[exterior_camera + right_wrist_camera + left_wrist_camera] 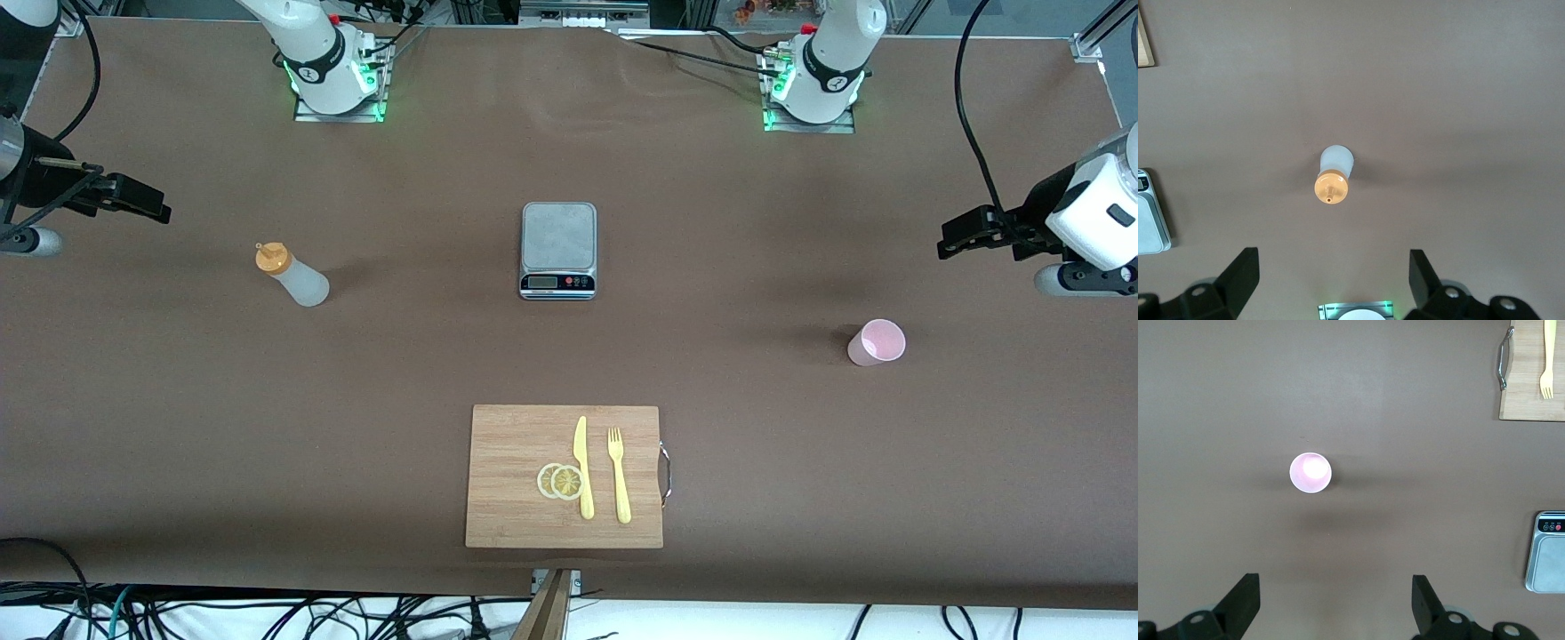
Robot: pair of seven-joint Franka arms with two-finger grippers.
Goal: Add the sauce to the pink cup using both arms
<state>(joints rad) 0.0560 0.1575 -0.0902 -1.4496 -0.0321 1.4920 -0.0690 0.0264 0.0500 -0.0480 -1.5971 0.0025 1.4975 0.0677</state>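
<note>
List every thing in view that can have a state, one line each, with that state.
sauce bottle: upright, orange cap on, not held.
pink cup: upright, mouth open, nothing visible inside, not held.
scale: platform bare.
cutting board: flat, carrying a knife, a fork and two lemon slices.
left gripper: open, high over the cup, holding nothing.
right gripper: open, high over the bottle, holding nothing.
</note>
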